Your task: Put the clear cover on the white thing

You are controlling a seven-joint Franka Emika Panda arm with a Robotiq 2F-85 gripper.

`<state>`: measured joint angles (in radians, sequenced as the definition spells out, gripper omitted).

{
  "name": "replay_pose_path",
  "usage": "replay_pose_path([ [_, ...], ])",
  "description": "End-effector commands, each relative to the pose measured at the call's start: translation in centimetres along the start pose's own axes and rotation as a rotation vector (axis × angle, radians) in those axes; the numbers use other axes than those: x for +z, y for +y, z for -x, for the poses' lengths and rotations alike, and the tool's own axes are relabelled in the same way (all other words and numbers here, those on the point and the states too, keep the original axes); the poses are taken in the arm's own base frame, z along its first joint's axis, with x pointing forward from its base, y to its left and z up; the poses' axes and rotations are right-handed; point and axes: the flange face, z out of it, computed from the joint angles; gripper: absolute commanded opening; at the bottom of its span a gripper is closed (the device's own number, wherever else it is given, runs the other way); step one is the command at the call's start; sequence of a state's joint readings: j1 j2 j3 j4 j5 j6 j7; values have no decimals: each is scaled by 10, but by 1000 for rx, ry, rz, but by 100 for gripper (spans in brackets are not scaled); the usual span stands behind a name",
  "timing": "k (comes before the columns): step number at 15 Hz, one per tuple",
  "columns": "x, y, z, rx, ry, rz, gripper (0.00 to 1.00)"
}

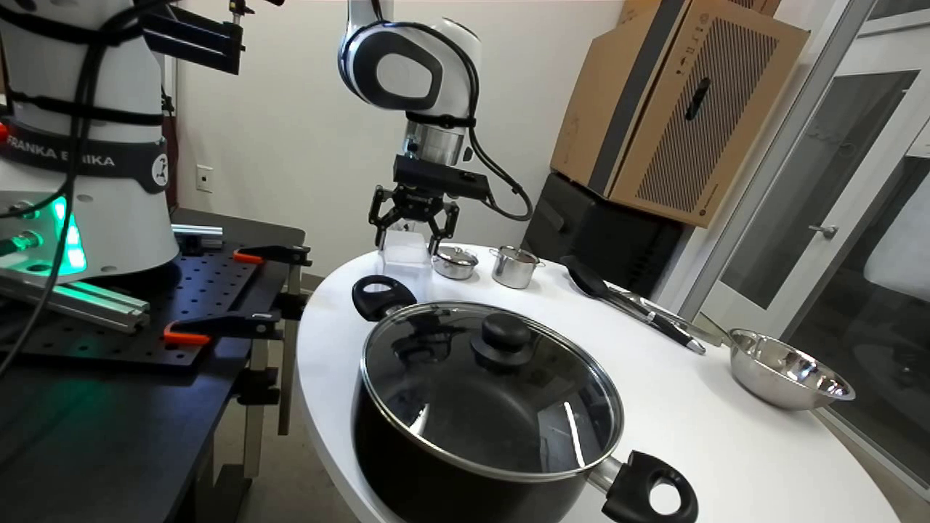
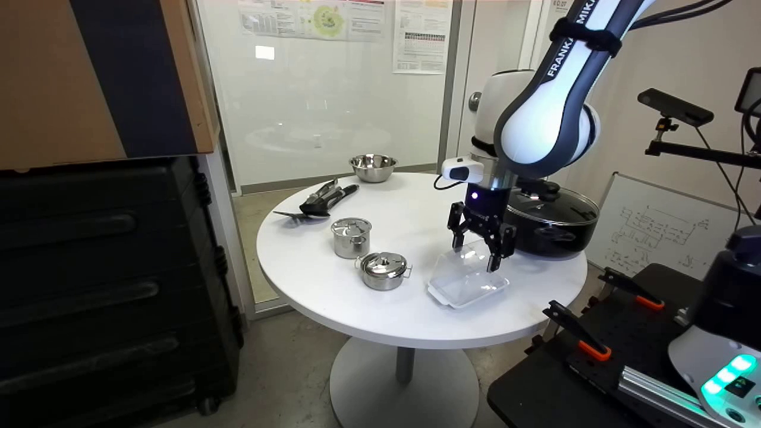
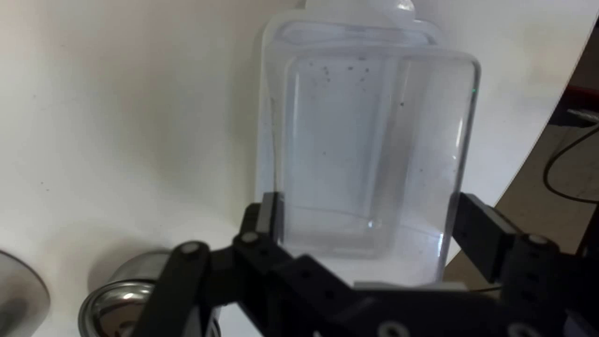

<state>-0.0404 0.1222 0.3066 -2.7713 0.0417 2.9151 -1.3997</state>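
- Hand (image 2: 475, 255) pinching the clear cover (image 3: 374, 140) by its sides, over the white tray (image 2: 440, 295); contact between them unclear;
- cover's near end partly hidden, wrist view;
- arm (image 2: 544, 122) reads "FRANKA"; strap (image 2: 585, 37) across the next word

The clear cover (image 3: 369, 154) is glossy plastic; the bowl (image 1: 774, 374), polished metal; the box (image 1: 676, 134), matt cardboard.

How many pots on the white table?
3. Black pot in the foreground of an exterior view; short steel pot beside the clear cover; tall steel pot next to the short one. All show in both exterior views; none seems fully hidden.
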Motion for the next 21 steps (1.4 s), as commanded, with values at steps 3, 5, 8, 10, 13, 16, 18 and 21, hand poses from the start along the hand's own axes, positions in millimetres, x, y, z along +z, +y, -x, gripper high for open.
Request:
replay_pose_path([
  [3, -4, -1, 3, 3, -6, -3, 64],
  [5, -4, -1, 4, 13, -3, -3, 64],
  [8, -3, -1, 6, 20, -4, -9, 64],
  [10, -2, -1, 6, 22, -4, -13, 64],
  [13, -1, -2, 6, 24, -4, -17, 64],
  [16, -1, -2, 6, 23, -3, -20, 64],
  [18, -1, -2, 5, 23, -2, -20, 64],
  [21, 0, -3, 4, 22, 0, -21, 64],
])
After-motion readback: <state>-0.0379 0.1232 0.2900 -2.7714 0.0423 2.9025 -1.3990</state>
